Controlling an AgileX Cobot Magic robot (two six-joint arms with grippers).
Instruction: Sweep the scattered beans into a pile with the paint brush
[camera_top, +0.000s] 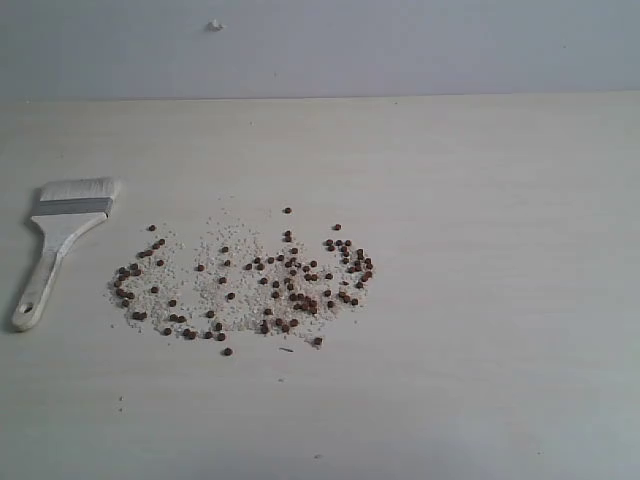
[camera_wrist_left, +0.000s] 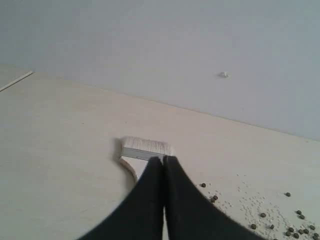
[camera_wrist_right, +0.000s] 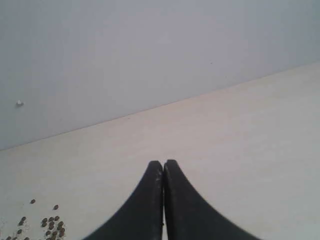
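The paint brush (camera_top: 62, 235) lies flat on the table at the left, white bristles toward the wall, pale handle with a hole toward the front. Reddish-brown beans (camera_top: 290, 280) are scattered in a wide band over whitish grains across the table's middle; no heap shows. Neither gripper appears in the exterior view. In the left wrist view my left gripper (camera_wrist_left: 163, 159) is shut with nothing in it, its black fingers covering part of the paint brush (camera_wrist_left: 145, 148), with some beans (camera_wrist_left: 295, 230) off to one side. My right gripper (camera_wrist_right: 163, 163) is shut and empty, a few beans (camera_wrist_right: 50, 222) near it.
The pale wooden table (camera_top: 480, 300) runs back to a grey wall (camera_top: 400, 45) with a small white mark (camera_top: 215, 25). One stray bean (camera_top: 227, 351) lies in front of the spread.
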